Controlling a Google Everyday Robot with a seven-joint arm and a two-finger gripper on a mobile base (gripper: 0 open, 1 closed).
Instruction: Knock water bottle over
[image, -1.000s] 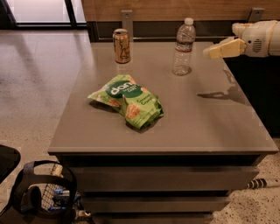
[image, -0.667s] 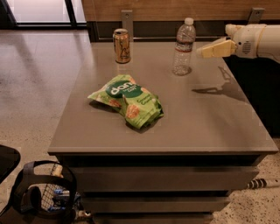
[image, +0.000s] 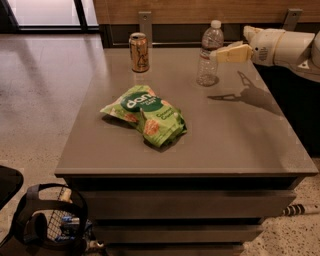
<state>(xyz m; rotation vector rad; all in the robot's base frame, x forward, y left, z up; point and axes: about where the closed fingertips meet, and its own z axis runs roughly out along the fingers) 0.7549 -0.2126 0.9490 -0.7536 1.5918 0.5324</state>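
Observation:
The water bottle (image: 209, 54) is clear ribbed plastic with a white cap and stands upright at the back right of the grey table (image: 235, 145). My gripper (image: 218, 53) comes in from the right on a white arm. Its tan fingertips reach the bottle's right side at about mid height, touching it or very close to it. The gripper holds nothing.
A gold-tan drink can (image: 139, 52) stands at the back of the table, left of the bottle. A green chip bag (image: 146, 115) lies in the middle of the table. A wooden wall runs behind the table. Black headphones and a basket (image: 47, 220) sit on the floor at front left.
My gripper has moved left across the table's back right, from well right of the bottle to right up against its side. The bottle still stands upright.

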